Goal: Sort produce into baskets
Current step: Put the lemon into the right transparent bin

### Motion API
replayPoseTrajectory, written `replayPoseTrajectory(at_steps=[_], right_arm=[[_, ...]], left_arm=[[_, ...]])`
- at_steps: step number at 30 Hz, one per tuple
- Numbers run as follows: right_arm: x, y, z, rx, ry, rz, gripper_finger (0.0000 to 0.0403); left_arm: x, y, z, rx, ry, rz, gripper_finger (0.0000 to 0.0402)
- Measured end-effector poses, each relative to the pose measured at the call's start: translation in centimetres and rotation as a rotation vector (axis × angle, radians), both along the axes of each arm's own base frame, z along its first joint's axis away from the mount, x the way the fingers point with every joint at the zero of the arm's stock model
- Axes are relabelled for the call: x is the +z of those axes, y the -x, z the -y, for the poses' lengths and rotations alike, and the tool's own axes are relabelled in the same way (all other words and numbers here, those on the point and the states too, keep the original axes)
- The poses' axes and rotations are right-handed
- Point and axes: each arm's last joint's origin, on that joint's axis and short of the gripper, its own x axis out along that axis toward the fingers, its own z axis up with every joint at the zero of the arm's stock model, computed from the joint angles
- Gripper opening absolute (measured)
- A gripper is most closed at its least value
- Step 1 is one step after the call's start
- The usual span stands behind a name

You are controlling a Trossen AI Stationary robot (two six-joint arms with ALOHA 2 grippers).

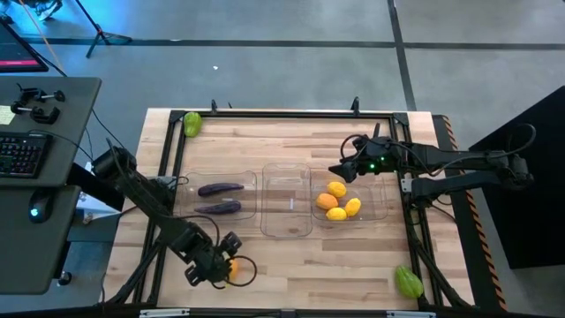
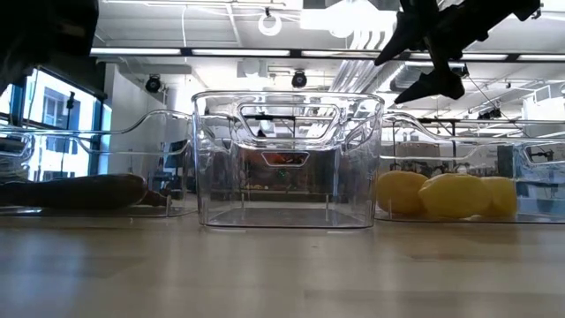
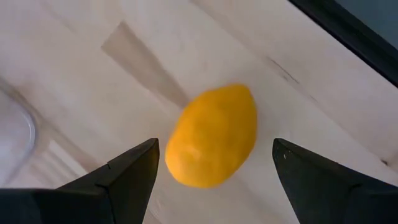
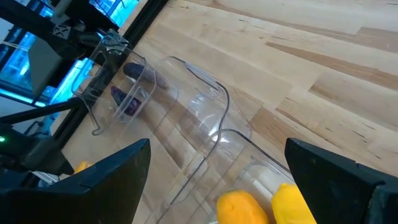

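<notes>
Orange fruit [image 3: 213,137] on bare wood near front table edge [image 1: 291,306], between wide-spread left gripper [image 3: 214,165] fingers (untouched). Right gripper [image 1: 342,170] wide, empty, above right bin [image 1: 381,215].

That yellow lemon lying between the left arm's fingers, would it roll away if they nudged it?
Probably. The lemon is rounded and egg-shaped, lying loose on the smooth wooden table, so a nudge could roll it. Its skin looks smooth, so it may slip between the left gripper's open fingers.

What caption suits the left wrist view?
Open left pincer poised around a yellow-orange fruit lying on the wooden table.
</notes>
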Motion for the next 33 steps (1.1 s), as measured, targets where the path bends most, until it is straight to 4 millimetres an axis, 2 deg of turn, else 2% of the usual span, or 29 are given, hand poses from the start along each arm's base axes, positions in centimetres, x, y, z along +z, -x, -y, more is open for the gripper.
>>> replayPoseTrajectory(at_steps=[5, 11, 17, 22, 25, 28, 33], right_arm=[[-0.2, 0.1, 0.0, 0.0, -0.002, -0.019, 0.0362], [-0.2, 0.1, 0.0, -0.002, -0.001, -0.02, 0.0362], [-0.2, 0.1, 0.0, -0.005, 0.001, -0.02, 0.0362], [-0.2, 0.1, 0.0, -0.018, -0.015, -0.016, 0.0362], [-0.2, 0.1, 0.0, -0.017, -0.014, -0.017, 0.0362], [-0.2, 0.1, 0.0, -0.016, -0.013, -0.02, 0.0362], [-0.2, 0.1, 0.0, -0.003, 0.005, -0.027, 0.0362]], left_arm=[[-0.4, -0.2, 0.2, -0.072, -0.006, -0.001, 0.0298], [-2.2, -0.7, 0.4, -0.157, -0.093, -0.011, 0.0298], [-4.1, -2.1, 0.4, -0.119, -0.111, -0.003, 0.0298], [-5.3, -2.3, 0.4, -0.08, -0.115, -0.051, 0.0298], [-5.0, -2.4, 0.2, 0.039, -0.083, -0.071, 0.0296], [-3.7, -2.5, -0.3, 0.15, -0.017, -0.114, 0.0278], [-0.3, -2.5, -1.6, 0.3, 0.095, -0.137, 0.0208]])
